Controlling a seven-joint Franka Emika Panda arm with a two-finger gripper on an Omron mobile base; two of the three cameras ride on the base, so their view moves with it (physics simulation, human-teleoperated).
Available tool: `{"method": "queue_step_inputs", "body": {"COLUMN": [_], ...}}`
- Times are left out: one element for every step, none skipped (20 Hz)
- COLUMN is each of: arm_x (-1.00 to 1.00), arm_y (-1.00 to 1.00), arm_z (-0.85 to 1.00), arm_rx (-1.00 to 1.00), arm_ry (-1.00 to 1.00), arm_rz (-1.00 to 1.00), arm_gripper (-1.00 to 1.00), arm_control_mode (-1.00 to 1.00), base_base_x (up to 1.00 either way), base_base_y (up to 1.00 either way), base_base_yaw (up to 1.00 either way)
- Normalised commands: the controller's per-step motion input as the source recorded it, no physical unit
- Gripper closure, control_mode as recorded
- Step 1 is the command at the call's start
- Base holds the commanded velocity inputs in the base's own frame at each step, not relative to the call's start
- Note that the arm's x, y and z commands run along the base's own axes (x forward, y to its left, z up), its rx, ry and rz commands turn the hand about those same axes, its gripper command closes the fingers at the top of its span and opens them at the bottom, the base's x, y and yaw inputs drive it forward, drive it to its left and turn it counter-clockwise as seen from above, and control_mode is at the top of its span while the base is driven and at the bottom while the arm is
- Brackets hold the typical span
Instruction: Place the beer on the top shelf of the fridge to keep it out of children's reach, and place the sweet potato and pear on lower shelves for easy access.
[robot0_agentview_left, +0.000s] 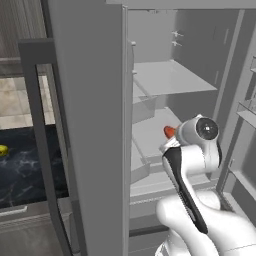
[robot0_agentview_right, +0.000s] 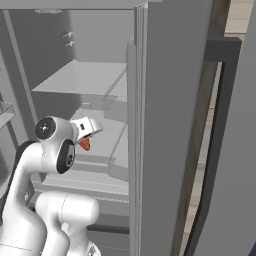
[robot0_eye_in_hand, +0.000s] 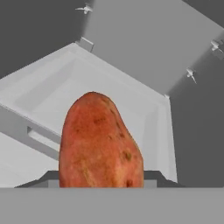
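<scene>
The sweet potato (robot0_eye_in_hand: 98, 140), orange-red and tapered, stands upright between my gripper (robot0_eye_in_hand: 101, 183) fingers, which are shut on it. Its tip (robot0_agentview_left: 169, 131) pokes out past my wrist inside the fridge (robot0_agentview_left: 200, 40), just above a lower shelf (robot0_agentview_left: 147, 135). From the right its end (robot0_agentview_right: 85, 144) hangs under my hand (robot0_agentview_right: 88, 127), over that lower shelf (robot0_agentview_right: 107, 142). The top shelf (robot0_agentview_left: 172, 77) lies bare above. A yellow rounded fruit, apparently the pear (robot0_agentview_left: 2, 150), rests on the dark counter at far left. The beer is out of view.
The open grey fridge door (robot0_agentview_left: 90, 125) stands close on my left, and the other door (robot0_agentview_right: 170, 125) on my right. Door bins (robot0_agentview_left: 247, 112) line the right side. A dark marble counter (robot0_agentview_left: 25, 170) lies beyond the left door.
</scene>
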Motion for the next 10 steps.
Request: {"method": "queue_step_inputs", "body": {"arm_x": [0.46, 0.46, 0.46, 0.47, 0.48, 0.47, 0.48, 0.48, 0.49, 0.48], "arm_y": [-0.09, -0.09, -0.09, -0.09, -0.04, -0.01, 0.00, 0.00, 0.00, 0.00], "arm_z": [-0.34, -0.28, -0.26, -0.24, -0.21, -0.19, -0.19, -0.19, -0.19, -0.20], "arm_rx": [0.00, 0.00, 0.00, 0.00, 0.00, 0.00, 0.00, 0.00, 0.00, 0.00], "arm_ry": [-0.02, 0.00, 0.00, 0.00, 0.00, 0.00, 0.00, 0.00, 0.00, 0.00], "arm_rz": [0.00, 0.00, 0.00, 0.00, 0.00, 0.00, 0.00, 0.00, 0.00, 0.00], "arm_gripper": [1.00, 1.00, 1.00, 1.00, 1.00, 1.00, 1.00, 1.00, 1.00, 1.00], "arm_control_mode": [-1.00, -1.00, -1.00, -1.00, -1.00, -1.00, -1.00, -1.00, -1.00, -1.00], "base_base_x": [0.00, 0.00, 0.00, 0.00, 0.00, 0.00, 0.00, 0.00, 0.00, 0.00], "base_base_y": [0.00, 0.00, 0.00, 0.00, 0.00, 0.00, 0.00, 0.00, 0.00, 0.00], "base_base_yaw": [0.00, 0.00, 0.00, 0.00, 0.00, 0.00, 0.00, 0.00, 0.00, 0.00]}}
